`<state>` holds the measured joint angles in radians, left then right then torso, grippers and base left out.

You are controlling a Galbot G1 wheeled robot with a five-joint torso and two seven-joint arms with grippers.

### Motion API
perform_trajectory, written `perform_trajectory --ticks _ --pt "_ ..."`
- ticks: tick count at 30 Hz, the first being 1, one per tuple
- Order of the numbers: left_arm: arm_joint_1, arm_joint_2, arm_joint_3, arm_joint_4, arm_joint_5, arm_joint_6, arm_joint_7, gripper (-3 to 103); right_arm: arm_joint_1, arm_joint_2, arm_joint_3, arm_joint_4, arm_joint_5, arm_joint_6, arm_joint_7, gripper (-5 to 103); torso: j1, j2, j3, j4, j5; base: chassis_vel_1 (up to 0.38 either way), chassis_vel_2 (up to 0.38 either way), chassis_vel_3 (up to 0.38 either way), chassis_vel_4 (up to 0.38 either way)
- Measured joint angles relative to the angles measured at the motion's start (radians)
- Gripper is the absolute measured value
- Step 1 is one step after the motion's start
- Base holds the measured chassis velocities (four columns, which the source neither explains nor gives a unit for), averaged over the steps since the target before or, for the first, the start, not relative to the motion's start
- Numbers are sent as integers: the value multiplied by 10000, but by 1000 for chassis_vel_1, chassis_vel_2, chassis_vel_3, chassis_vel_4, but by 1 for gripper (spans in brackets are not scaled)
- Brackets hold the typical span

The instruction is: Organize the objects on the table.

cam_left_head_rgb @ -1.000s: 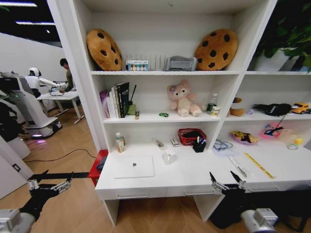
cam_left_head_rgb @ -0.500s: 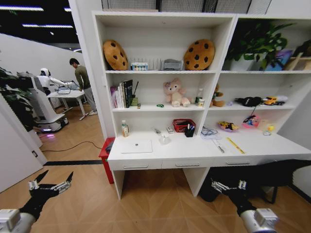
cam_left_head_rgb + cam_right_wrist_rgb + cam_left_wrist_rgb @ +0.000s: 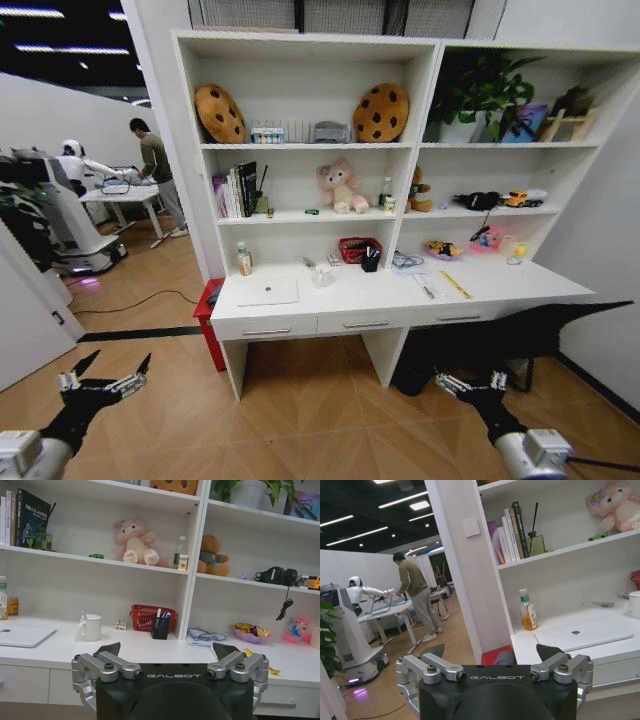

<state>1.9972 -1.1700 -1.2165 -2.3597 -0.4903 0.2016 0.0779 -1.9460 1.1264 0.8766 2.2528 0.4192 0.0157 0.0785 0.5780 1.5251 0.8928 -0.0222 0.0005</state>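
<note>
The long white table (image 3: 500,288) stands well ahead of me, under tall white shelves. On it lie a silver laptop (image 3: 268,292), a white mug (image 3: 322,276), a black pen cup (image 3: 370,263), a small bottle (image 3: 243,260) and a yellow ruler (image 3: 456,285). A tiny green toy car (image 3: 312,211) sits on the shelf above. My left gripper (image 3: 103,377) hangs open and empty high over the wooden floor, far short of the table. My right gripper (image 3: 470,383) is open too, also high and empty. The left wrist view shows the laptop (image 3: 582,632) and bottle (image 3: 527,611); the right wrist view shows the mug (image 3: 91,627) and pen cup (image 3: 161,627).
A red basket (image 3: 355,250) stands at the back of the table and a red stool (image 3: 208,322) beside its left leg. Dark things (image 3: 480,345) sit under the right half. Another robot (image 3: 62,215) and a small desk stand far left. Open wooden floor (image 3: 300,420) lies between me and the table.
The whole picture has drawn back: the camera has moved away from the table, which now looks smaller and farther. Both grippers stay open and empty.
</note>
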Motion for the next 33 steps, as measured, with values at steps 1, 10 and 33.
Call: perform_trajectory --ticks 1,10,33 --pt "0 1 0 0 0 0 0 100 -2 1 0 0 0 0 0 100 -2 1 -1 -4 -7 0 0 0 0" --pt "0 0 -1 0 0 0 1 100 -6 2 0 0 0 1 0 100 -12 6 -5 -4 -5 0 0 0 0" --pt "0 0 -1 0 0 0 1 100 -5 2 0 0 0 1 0 100 -11 7 -4 -5 -5 0 0 0 0"
